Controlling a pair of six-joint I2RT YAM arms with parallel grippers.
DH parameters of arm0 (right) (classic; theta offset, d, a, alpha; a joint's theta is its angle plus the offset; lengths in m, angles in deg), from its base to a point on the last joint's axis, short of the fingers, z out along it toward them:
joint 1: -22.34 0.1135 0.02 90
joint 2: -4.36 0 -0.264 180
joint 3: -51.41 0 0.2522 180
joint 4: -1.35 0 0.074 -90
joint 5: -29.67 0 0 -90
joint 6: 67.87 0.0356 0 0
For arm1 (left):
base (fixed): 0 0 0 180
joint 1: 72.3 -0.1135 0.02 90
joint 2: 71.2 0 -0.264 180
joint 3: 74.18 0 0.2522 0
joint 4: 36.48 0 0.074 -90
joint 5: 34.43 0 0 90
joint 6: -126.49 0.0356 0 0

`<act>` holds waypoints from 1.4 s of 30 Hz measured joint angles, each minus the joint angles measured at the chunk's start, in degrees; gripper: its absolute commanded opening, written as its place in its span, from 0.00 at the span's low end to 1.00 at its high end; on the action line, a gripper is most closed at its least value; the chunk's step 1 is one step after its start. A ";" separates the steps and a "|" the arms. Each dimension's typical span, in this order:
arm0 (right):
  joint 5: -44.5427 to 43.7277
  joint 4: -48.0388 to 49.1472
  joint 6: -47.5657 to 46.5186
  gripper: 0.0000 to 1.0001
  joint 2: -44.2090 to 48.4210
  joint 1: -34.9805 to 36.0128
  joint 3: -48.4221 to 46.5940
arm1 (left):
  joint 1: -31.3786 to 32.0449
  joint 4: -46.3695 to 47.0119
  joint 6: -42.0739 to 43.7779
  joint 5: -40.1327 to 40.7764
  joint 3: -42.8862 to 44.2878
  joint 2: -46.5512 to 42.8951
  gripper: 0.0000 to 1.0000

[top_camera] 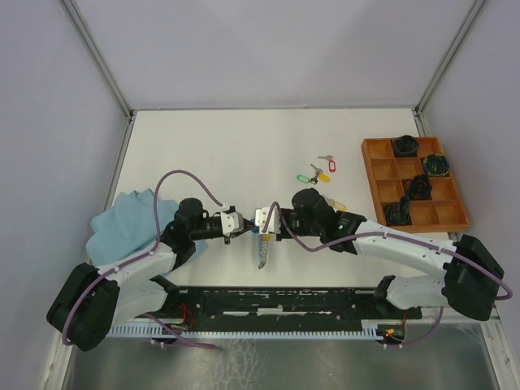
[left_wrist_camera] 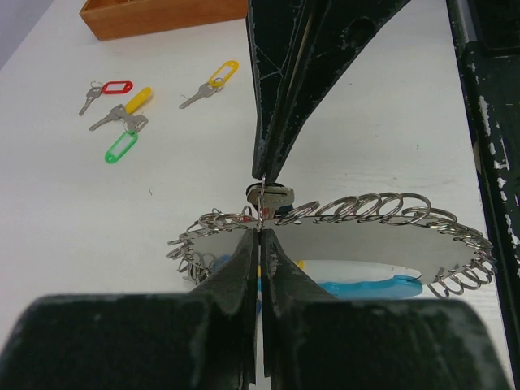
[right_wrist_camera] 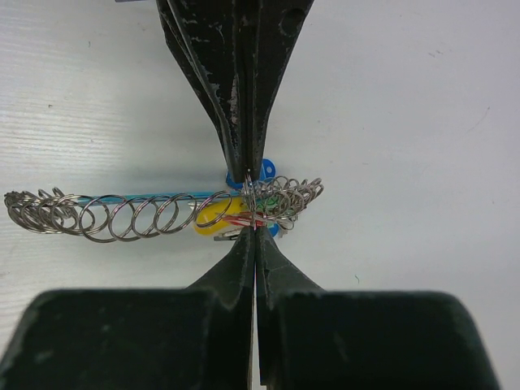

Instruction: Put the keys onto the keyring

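Left gripper (left_wrist_camera: pixel 258 236): fingers pressed together, pinching large thin grey metal keyring (left_wrist_camera: pixel 357 236) strung with small split rings. Right gripper (right_wrist_camera: pixel 254 232): clamped on same loop, tips facing left's. Keyring held mid-table. Loose silver keys with coloured plastic tags (left_wrist_camera: pixel 120 115) lie apart, near brown wooden compartment tray (top_camera: pixel 382 169).

Four loose keys (left_wrist_camera: pixel 120 146), one keyring (left_wrist_camera: pixel 366 210), four coiled bundles (top_camera: pixel 404 146), one tray (top_camera: pixel 449 213)

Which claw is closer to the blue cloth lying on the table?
Left. The left claw is a short way from the blue cloth, toward the table's middle; the right claw faces it from the far side, farther from the cloth. Both pinch the keyring.
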 measured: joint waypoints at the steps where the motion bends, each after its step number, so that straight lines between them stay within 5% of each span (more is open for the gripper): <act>1: 0.00 0.07 0.22 0.01 -0.11 0.00 -0.02 | 0.00 -0.02 0.00 0.00 0.00 0.00 0.03; 28: 0.92 1.29 2.27 0.01 -1.86 0.37 -1.03 | -0.04 -1.33 -0.02 -0.33 0.00 -0.98 0.03; 42: 1.88 0.79 1.84 0.30 -1.29 0.37 -1.38 | 0.02 -0.59 -1.22 -0.31 -0.15 -1.20 0.03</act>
